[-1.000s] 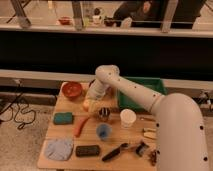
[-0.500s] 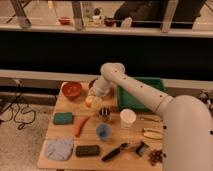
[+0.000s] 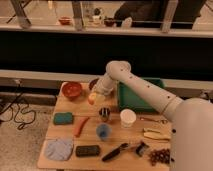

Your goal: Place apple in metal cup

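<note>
Plainly the carry is the step in hand: the apple (image 3: 92, 99) sits at the tip of the gripper (image 3: 95, 96), over the back part of the table (image 3: 119, 134), at about four o'clock from the red bowl (image 3: 73, 90). The gripper's fingers are drawn in narrow with the apple just under them, so I judge it gripped. Whether it hangs free of the table I cannot tell.

The metal cup (image 3: 104, 114) stands upright and apart from the apple, at about five o'clock from it, its dark mouth showing. The next move, as I judge it, calls for a short travel toward five o'clock until the apple is straight over that mouth, then a lowering and a release. Care is needed, since the apple looks nearly as wide as the cup. The white cup (image 3: 128, 118) stands near at three o'clock of the metal cup, and the blue cup (image 3: 103, 131) near at six o'clock.
</note>
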Available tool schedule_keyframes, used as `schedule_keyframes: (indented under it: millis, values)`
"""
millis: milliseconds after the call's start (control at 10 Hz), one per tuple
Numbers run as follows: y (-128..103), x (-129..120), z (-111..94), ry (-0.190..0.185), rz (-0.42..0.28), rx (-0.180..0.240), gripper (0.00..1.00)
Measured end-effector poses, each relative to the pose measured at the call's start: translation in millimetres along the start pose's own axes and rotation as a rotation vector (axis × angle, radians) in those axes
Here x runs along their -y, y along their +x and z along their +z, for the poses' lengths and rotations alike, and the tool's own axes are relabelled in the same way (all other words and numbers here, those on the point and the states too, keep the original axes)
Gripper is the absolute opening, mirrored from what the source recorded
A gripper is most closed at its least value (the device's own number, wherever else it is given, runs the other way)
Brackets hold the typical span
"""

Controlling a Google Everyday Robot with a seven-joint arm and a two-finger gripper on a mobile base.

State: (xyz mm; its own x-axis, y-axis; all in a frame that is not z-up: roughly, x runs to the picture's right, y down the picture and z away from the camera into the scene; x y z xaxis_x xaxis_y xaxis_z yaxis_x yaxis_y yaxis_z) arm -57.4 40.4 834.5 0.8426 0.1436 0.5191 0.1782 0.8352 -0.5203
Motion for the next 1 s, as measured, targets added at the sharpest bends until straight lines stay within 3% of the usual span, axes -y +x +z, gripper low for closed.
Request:
schedule_keyframes:
  millis: [700,1000]
  values:
    - [7,-26,-18,-0.031,0.006,-0.113,0.05]
    - [20,-33,-33,-0.023,0.03,-0.133,0.05]
